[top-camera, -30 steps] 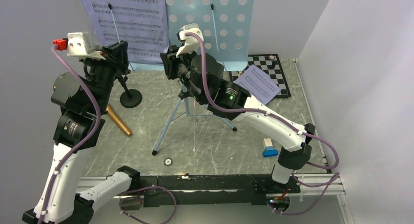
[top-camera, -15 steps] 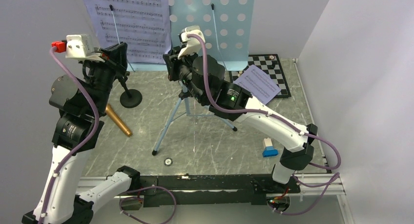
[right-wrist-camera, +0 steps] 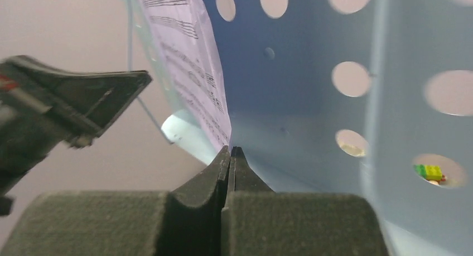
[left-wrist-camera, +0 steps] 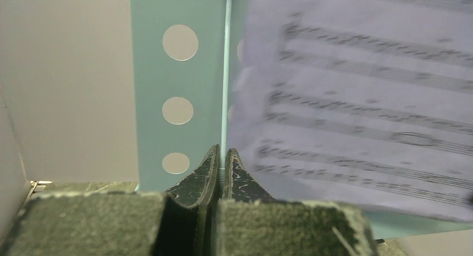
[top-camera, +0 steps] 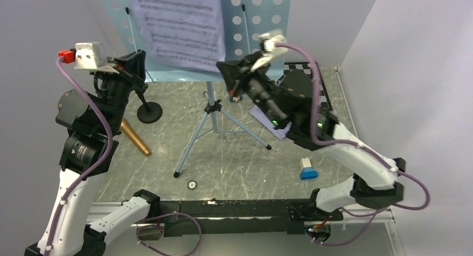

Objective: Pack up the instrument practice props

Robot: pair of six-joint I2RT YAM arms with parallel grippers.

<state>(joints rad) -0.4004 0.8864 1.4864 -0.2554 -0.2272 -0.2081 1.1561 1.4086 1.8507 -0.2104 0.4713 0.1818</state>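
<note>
My left arm's elbow is cut off at the bottom corner of the top view. The arm stands tall and bends forward at the top. The left gripper (left-wrist-camera: pixel 222 161) has its jaws pressed together on the thin wire (left-wrist-camera: pixel 226 72), the skinny page holder on the left side of the stand's desk. From above I can see those fingertips too.

Beside that arm the gold-brown microphone (top-camera: pixel 135 138) lies flat on the grey marbled table (top-camera: pixel 234 167), one end tucked under the arm. Near it stands the small black mic stand (top-camera: pixel 149 112) with its round base. Its thin pole goes up behind the arm.

In the middle, the light-blue music stand (top-camera: pixel 266 10) stands on three thin legs. Its flat desk is full of round holes and its top is cut off by the picture edge. A white sheet-music page (top-camera: pixel 181 27) hangs in front of the desk — the notes look blurry in the left wrist view.

The right arm reaches up and to the left with its elbow low. The right gripper (right-wrist-camera: pixel 230 151) pinches the page's bottom corner, jaws tight together. Under this arm a second page (top-camera: pixel 265 120) lies on the table, mostly covered, and so is the chessboard (top-camera: pixel 305 70). A small blue-and-white brick (top-camera: pixel 307 169) sits near the front right. Through one hole, the right wrist view shows a green and yellow toy brick (right-wrist-camera: pixel 429 171).
</note>
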